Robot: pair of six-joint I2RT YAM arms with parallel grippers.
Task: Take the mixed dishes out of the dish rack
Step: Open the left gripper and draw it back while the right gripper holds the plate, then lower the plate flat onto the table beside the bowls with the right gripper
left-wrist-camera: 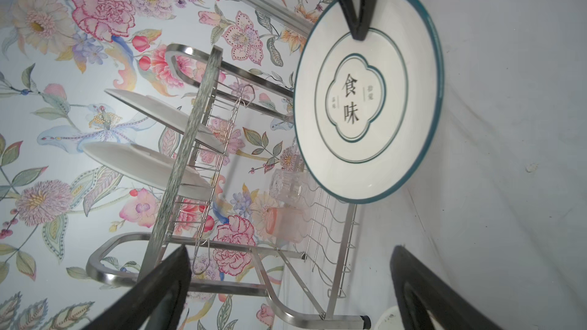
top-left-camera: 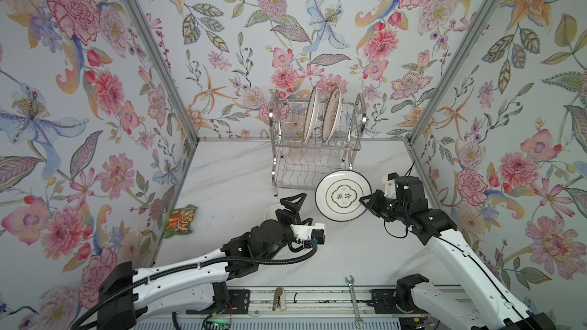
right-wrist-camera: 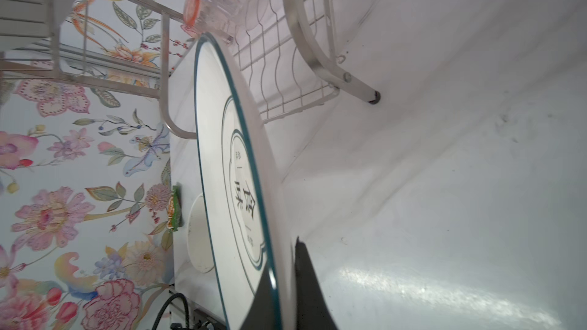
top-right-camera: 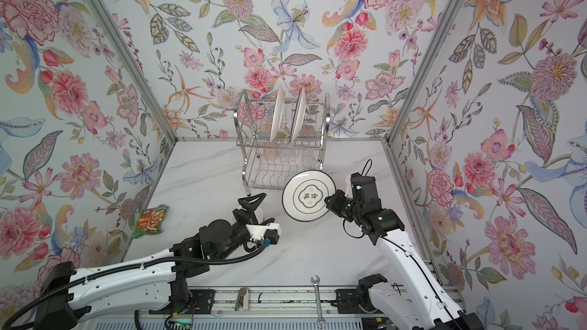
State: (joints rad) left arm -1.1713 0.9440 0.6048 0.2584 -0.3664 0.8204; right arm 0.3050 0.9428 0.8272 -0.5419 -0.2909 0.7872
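Note:
The steel dish rack [top-left-camera: 314,153] stands at the back of the table. Two white plates [top-left-camera: 310,114] [top-left-camera: 332,115] stand on edge in its top tier. On its lower tier lie a clear tumbler [left-wrist-camera: 286,182] and a pink tumbler [left-wrist-camera: 282,223]. My right gripper [top-left-camera: 363,200] is shut on the rim of a white plate with a teal edge and black characters [top-left-camera: 343,196], held tilted in the air before the rack. My left gripper [top-left-camera: 293,207] is open and holds nothing. It is held high above a cream round dish [top-left-camera: 272,211] that rests on the table.
A green-orange snack packet [top-left-camera: 181,220] lies by the left wall. A steel wrench [top-left-camera: 354,300] rests on the front rail. Floral walls close in the table on the left, right and back.

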